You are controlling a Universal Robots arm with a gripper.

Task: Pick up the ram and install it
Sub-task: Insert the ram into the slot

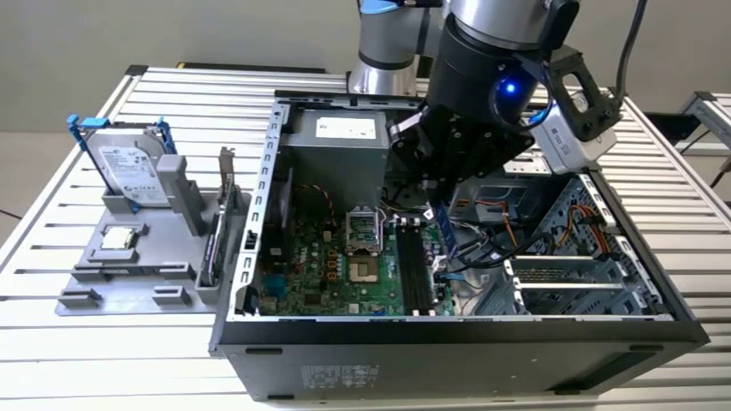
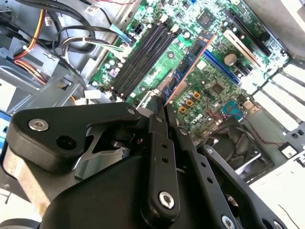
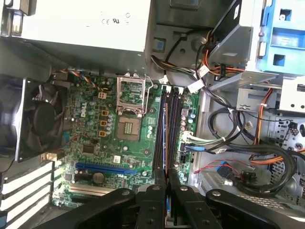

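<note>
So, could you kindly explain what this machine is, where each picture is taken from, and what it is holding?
It is a single robot arm with a gripper on its end, reaching into an open computer case on a slatted table. The exterior view looks at the scene from off the arm. Both wrist views come from cameras riding near the arm's wrist, looking past its black fingers at the green motherboard. The gripper is shut on the ram, a thin blue stick, held above the motherboard near the black slots. On the exterior view's left, a grey stand holds a hard drive upright.
</note>
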